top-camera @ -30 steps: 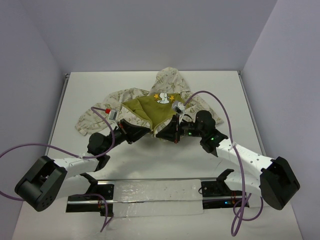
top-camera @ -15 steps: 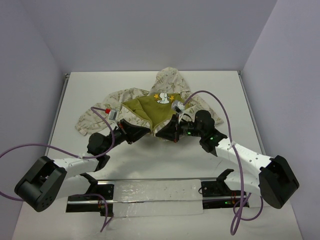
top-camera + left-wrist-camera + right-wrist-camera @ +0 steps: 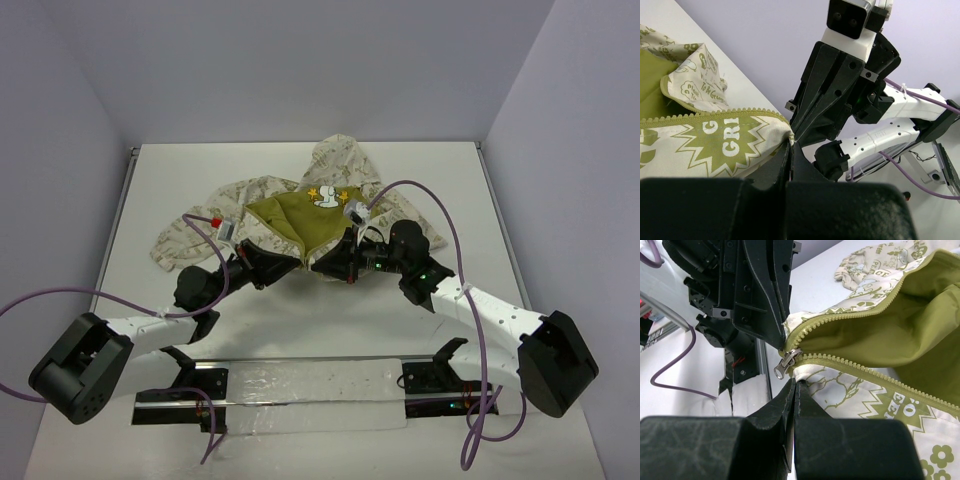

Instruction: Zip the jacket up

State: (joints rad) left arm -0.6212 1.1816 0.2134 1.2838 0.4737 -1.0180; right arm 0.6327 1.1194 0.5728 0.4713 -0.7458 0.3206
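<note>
At the near edge of the table (image 3: 420,170), the two arm bases sit side by side, and both arms reach forward to meet at the bottom hem of the jacket (image 3: 250,192).

The left gripper (image 3: 791,149) has its jaws pressed together on the hem corner of one front panel, with cream printed fabric running into the fingertips. Facing it, almost touching, the right gripper (image 3: 794,387) is likewise clamped narrow on the hem edge of the other panel, just below the metal slider (image 3: 786,361). The slider sits at the very bottom of the zipper, its pull tab hanging down. Beyond it the two rows of olive teeth (image 3: 850,310) spread apart, so the front lies open.

Past the grippers the jacket is spread flat near the middle of the table, its olive lining (image 3: 295,225) exposed in a wedge. A white cartoon patch (image 3: 325,198) and yellow stars sit at the wedge's far end. One sleeve (image 3: 180,242) lies out to the left. Farthest back is the hood (image 3: 345,160).
</note>
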